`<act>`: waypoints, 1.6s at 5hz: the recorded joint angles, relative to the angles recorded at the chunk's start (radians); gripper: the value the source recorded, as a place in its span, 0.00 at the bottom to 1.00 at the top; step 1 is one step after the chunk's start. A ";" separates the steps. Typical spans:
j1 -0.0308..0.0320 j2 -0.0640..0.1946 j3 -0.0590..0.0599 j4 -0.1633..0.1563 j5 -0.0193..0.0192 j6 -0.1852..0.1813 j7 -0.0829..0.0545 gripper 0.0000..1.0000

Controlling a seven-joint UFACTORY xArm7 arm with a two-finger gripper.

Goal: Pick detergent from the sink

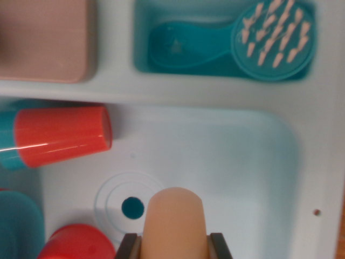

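Observation:
A peach-coloured detergent bottle [175, 216] with a rounded top stands at the bottom middle of the wrist view, over the pale sink basin [232, 162]. My gripper [175, 247] is shut on it. One dark finger [128, 246] presses on its left side and the other on its right, and only their tips show at the bottom edge. The lower part of the bottle is hidden below the frame. The bottle's top partly covers the ring of the drain [132, 208].
A red cup [62, 135] lies on its side at the basin's left, with a teal item behind it. Another red cup [75, 243] and a teal plate [19, 226] sit at the bottom left. A teal brush [269, 40] lies in the upper compartment. A pinkish block [43, 38] is at the upper left.

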 joint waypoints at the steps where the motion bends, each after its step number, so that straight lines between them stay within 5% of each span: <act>1: 0.0000 0.000 0.000 0.000 0.0000 0.000 0.000 1.00; 2: 0.0004 -0.013 -0.001 0.033 -0.0029 0.046 0.003 1.00; 3: 0.0004 -0.013 -0.001 0.033 -0.0029 0.046 0.003 1.00; 4: 0.0009 -0.026 -0.001 0.068 -0.0059 0.093 0.006 1.00; 5: 0.0009 -0.026 -0.001 0.068 -0.0059 0.093 0.006 1.00; 8: 0.0017 -0.051 -0.003 0.135 -0.0118 0.185 0.013 1.00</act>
